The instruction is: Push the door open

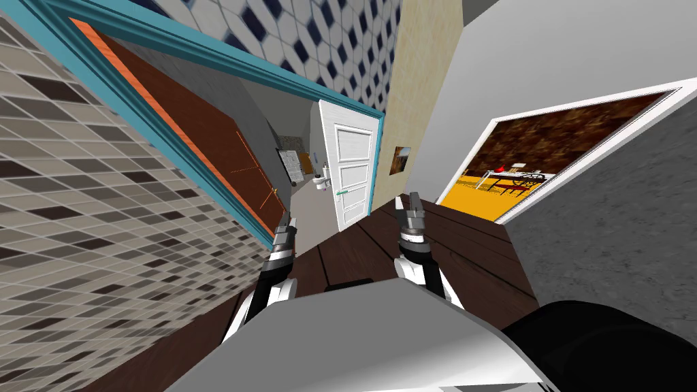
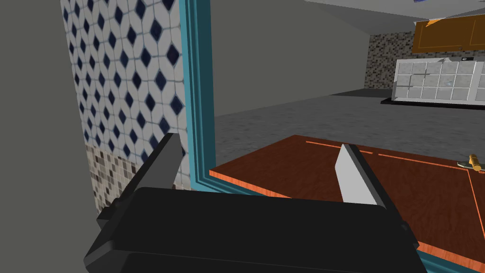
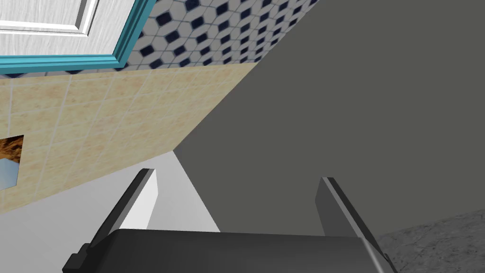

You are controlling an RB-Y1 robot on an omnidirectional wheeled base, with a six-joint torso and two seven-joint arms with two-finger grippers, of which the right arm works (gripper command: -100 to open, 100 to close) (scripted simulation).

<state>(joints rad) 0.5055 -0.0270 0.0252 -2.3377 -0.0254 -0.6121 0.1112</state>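
Item: door [image 1: 197, 136], task object. A reddish-brown wood-look leaf with a bright orange edge band, thin orange lines on its face and a small gold handle [image 2: 475, 162] by its far edge. It hangs in a teal frame [image 2: 196, 95] set in diamond-tiled wall. Position: left of me and a little ahead. Its near edge meets the left post of the frame, and the leaf runs away from me into the grey-floored room beyond, so its long face lies roughly along my line of sight, not across it. By my judgement it is already swung well clear of the opening, and any further push would have to go leftward against that face. Item: left gripper [image 1: 286, 228], the nearer of my two hands. It sits just beside the left post, low against the door's near edge, with the fingers spread wide and nothing between them; I see no contact with the leaf. Item: right gripper [image 1: 410, 207], over the dark plank floor [image 1: 354, 252] toward the right of the opening, well apart from the door. Its fingers are also spread wide and empty, and it faces a wall. Item: white panelled door [image 1: 354, 170], close ahead, hung on the right post of the same teal frame. Relation that matters: the door's face is to the left of my left hand, with the handle at the far end.
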